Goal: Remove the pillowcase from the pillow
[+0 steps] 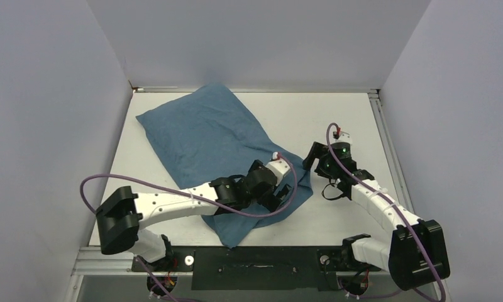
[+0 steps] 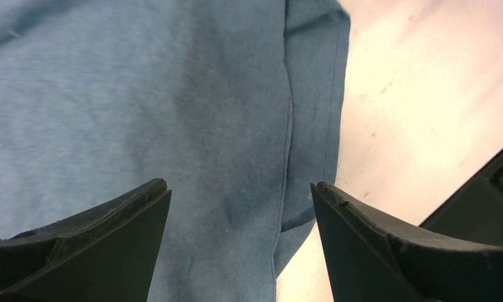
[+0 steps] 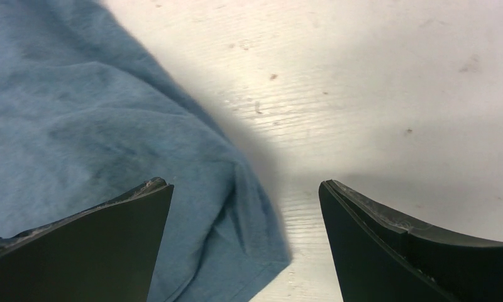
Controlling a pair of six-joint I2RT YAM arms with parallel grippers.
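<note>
Lying slantwise from the far-left corner of the tabletop [image 1: 343, 119] toward the middle of its near edge, the pillowcase [image 1: 211, 141] looks full. No pillow shows anywhere, so I judge the removal not yet begun. The left gripper [image 2: 239, 185] hovers with jaws wide over the hemmed near end. The right gripper [image 3: 246, 182], also wide, straddles that end's corner beside bare tabletop. Gripping the hem and drawing the cloth off are both left to do.

The top camera looks down from above and behind the arms at the whole desk [image 1: 337, 119]. The 2 wrist cameras sit close, facing down past the left claw [image 2: 239, 207] and right claw [image 3: 246, 207], sharing the right edge of the pillowcase [image 2: 142, 94].
</note>
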